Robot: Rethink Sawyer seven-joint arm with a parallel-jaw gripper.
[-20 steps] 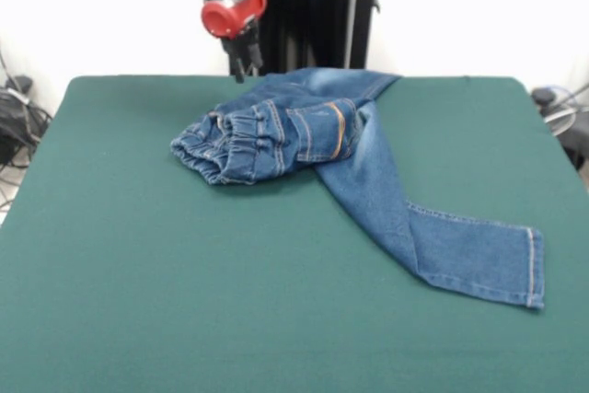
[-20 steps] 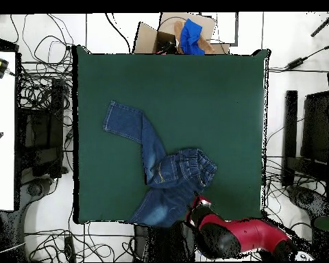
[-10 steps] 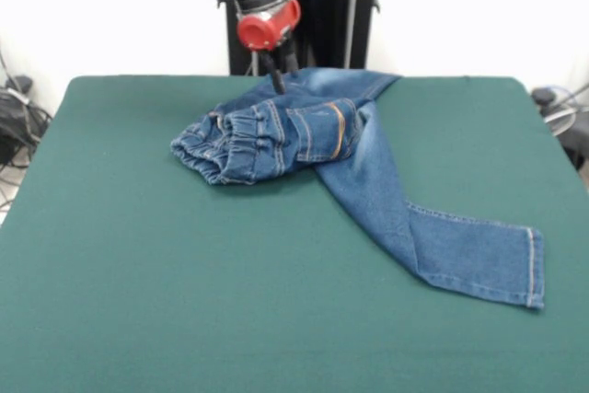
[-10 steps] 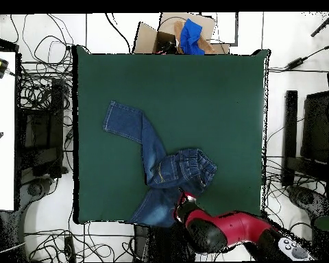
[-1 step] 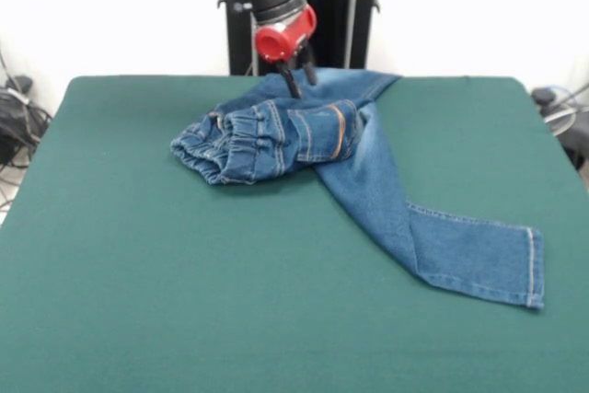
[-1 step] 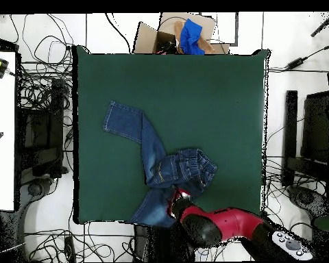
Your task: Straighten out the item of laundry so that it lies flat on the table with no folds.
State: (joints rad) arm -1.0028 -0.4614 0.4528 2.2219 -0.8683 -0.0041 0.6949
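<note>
The jeans (image 5: 350, 163) sit toward the robot's side of the green table (image 5: 138, 301), and they're a long way from flat: the waistband end is doubled over into a bunched roll, one leg runs out across the cloth with a sharp bend partway to its hem, and the other leg trails toward the table's edge by the pedestal, seemingly draping over it in the overhead view (image 6: 157, 205). The gripper (image 5: 299, 80) is right down at the denim, just behind that folded waistband, its two dark fingers close together with a small gap showing; whether they've pinched fabric or are merely touching it, I cannot tell. Here's the worry: if it grabs both layers of the fold, a pull will drag the whole bundle rather than open it. And a tug toward the pedestal could slide more denim off that edge, since there's almost no table left on that side. The open room is all the other way: broad bare green beside the waistband and across the table's far half, plenty of space to unroll the fold.
</note>
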